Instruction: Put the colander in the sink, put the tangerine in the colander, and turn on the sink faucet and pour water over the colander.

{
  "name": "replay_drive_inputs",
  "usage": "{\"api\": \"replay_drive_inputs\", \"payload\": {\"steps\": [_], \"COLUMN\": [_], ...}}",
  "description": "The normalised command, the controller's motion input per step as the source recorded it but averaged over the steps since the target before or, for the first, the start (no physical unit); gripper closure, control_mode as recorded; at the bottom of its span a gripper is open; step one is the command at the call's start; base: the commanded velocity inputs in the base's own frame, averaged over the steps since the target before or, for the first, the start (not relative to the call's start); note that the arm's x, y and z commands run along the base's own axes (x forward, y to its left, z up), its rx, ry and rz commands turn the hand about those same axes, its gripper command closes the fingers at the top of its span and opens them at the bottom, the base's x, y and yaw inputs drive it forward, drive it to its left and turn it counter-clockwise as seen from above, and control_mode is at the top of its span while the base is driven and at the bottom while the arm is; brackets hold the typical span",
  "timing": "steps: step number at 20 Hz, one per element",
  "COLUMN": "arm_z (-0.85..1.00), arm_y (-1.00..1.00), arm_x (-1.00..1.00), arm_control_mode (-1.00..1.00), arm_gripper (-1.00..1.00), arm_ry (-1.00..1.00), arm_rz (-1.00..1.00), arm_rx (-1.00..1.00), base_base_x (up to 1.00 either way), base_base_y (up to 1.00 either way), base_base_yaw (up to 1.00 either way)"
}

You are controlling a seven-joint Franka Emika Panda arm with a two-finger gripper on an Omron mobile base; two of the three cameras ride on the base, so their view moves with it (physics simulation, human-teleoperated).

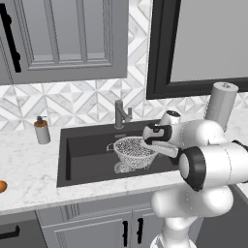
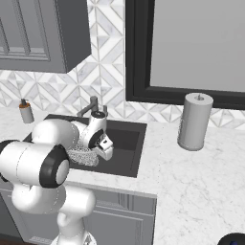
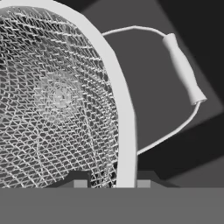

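The colander is over the sink, inside the black basin's outline toward its right half, and the gripper has it by the rim! From the hand view the two dark fingertips straddle the white rim, one on the mesh side, one outside, clamped tight onto that thin edge. The wire side handle with its white grip curves away just beyond the rim, over the dark basin floor.

Look at the arm from the left base view: it rises at lower right, the big white elbow with its dark joint bulges forward over the counter edge, and the forearm reaches left across the basin, the hand lying nearly level with the colander's right side. From the right base view the same fold shows, shoulder and elbow stacked at lower left, the wrist turned down into the sink.

Whether the colander's base touches the sink floor I cannot tell.

The sink faucet stands just behind the colander at the back edge. The tangerine sits well apart on the marble counter, far left. A soap dispenser stands left of the sink, a paper towel roll to its right.
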Motion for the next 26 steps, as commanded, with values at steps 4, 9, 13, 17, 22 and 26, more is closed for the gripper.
{"api": "replay_drive_inputs", "payload": {"steps": [4,9,13,17,22,26], "arm_z": [-0.41,-0.38,-0.21,-0.23,-0.26,-0.18], "arm_y": [0.17,0.22,0.12,0.06,0.02,0.0], "arm_x": [0.22,0.15,0.22,0.24,0.18,0.16], "arm_control_mode": [-1.0,-1.0,-1.0,-1.0,-1.0,-1.0], "arm_gripper": [1.0,1.0,1.0,1.0,1.0,1.0], "arm_ry": [0.0,-0.06,-0.08,-0.04,-0.01,-0.02], "arm_rz": [0.0,0.0,0.0,0.0,0.0,0.0], "arm_rx": [-0.01,-0.01,0.0,0.0,0.0,0.0], "base_base_x": [0.0,0.0,0.0,0.0,0.0,0.0], "base_base_y": [0.0,0.0,0.0,0.0,0.0,0.0], "base_base_yaw": [0.0,0.0,0.0,0.0,0.0,0.0]}}
